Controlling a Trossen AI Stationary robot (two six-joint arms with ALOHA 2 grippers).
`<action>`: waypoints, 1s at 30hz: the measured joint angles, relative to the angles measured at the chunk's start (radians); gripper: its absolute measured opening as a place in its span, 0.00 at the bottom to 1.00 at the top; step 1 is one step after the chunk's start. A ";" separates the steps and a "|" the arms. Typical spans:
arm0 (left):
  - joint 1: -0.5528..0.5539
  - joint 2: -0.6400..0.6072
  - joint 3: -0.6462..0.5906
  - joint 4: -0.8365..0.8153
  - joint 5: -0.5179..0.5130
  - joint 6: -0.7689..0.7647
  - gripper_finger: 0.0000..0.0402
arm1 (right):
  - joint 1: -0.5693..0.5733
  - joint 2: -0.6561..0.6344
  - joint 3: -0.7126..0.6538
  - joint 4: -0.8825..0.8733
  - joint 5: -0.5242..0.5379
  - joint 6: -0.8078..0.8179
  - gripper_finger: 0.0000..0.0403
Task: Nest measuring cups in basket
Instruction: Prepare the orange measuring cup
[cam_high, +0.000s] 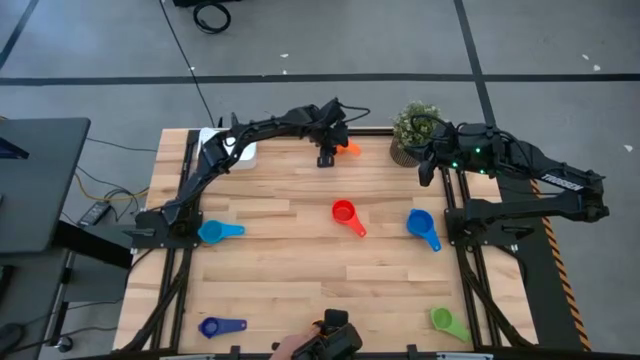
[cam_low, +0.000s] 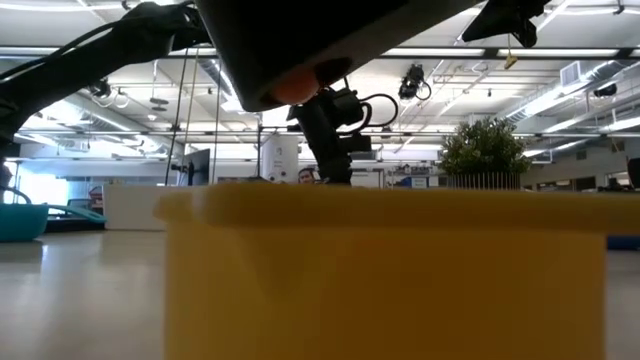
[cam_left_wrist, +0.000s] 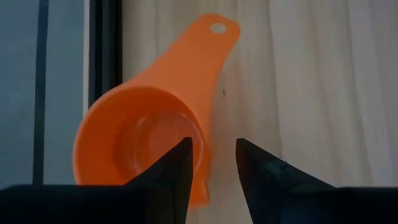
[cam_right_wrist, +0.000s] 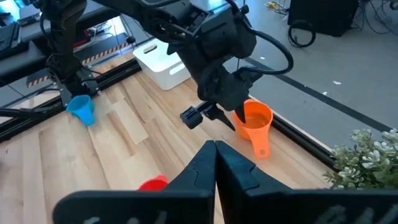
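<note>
Fingers (cam_left_wrist: 180, 168) of the left gripper (cam_left_wrist: 213, 169) stand apart, one over the orange cup's (cam_left_wrist: 140, 140) bowl (empty); right gripper (cam_right_wrist: 215, 163) fingers together.

Wooden table (cam_high: 300, 270), potted plant (cam_high: 412, 128) at its far edge, dark monitor (cam_high: 35, 180) beside it

A yellow cup (cam_low: 385, 270) fills the foreground, a dark arm (cam_low: 325, 120) reaching down behind it — a light blue cup (cam_low: 20, 220) left, a plant (cam_low: 485, 150) right.

Grey floor (cam_high: 400, 50) with dark seams, bright ceiling lights (cam_low: 590, 95)
</note>
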 joint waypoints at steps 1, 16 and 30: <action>0.001 0.000 0.000 0.002 0.003 0.000 0.32 | 0.000 0.000 0.000 0.000 0.000 -0.003 0.03; 0.031 0.001 0.000 -0.023 0.066 0.001 0.32 | 0.000 0.000 0.000 0.000 -0.021 -0.005 0.03; 0.056 0.023 0.001 -0.054 0.118 0.076 0.26 | 0.000 0.000 0.000 0.000 -0.043 -0.005 0.03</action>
